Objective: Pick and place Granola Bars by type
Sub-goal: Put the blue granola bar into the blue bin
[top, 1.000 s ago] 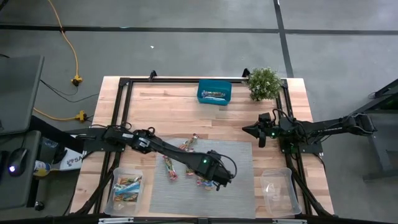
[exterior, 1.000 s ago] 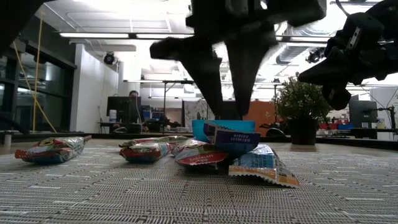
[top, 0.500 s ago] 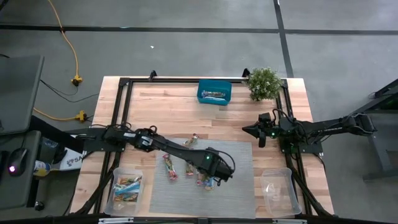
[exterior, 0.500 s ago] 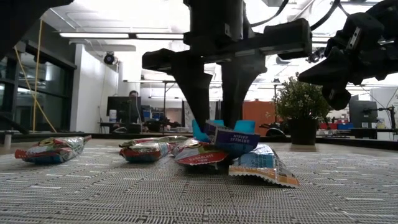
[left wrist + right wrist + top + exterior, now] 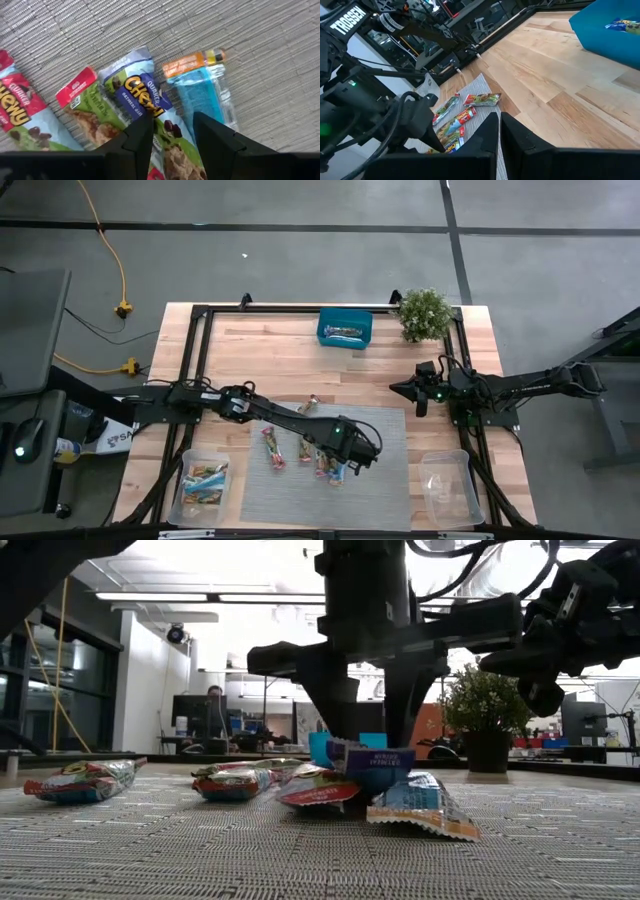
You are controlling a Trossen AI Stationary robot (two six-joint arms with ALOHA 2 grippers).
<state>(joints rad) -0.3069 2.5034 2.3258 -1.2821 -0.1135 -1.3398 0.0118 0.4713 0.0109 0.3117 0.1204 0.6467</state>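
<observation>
Several granola bars lie on the grey woven mat (image 5: 385, 480). A dark-blue-wrapped bar (image 5: 145, 95) rests tilted on top of the bars beside it, next to a light-blue bar (image 5: 202, 95) and a red-and-green one (image 5: 90, 110). My left gripper (image 5: 172, 135) points down over the dark-blue bar (image 5: 372, 762), open, with one finger on each long side. The left gripper (image 5: 340, 470) is at the mat's middle. My right gripper (image 5: 412, 390) waits shut at the right, above the bare wood. My left gripper's fingers (image 5: 142, 137) come from above and lie across the dark-blue bar, one at each long side (image 5: 162, 125). Whether they touch the wrapper I cannot tell. The bar still rests on the neighbouring bars.
A clear tub (image 5: 203, 485) holding bars stands at the near left. Another clear tub (image 5: 447, 485) stands at the near right. A teal box (image 5: 345, 328) and a potted plant (image 5: 424, 313) stand at the far edge. More bars (image 5: 270, 447) lie left on the mat.
My left gripper has sunk toward the dark-blue bar. It has rolled about its own axis, so its fingers now straddle the bar. The bars have not moved.
</observation>
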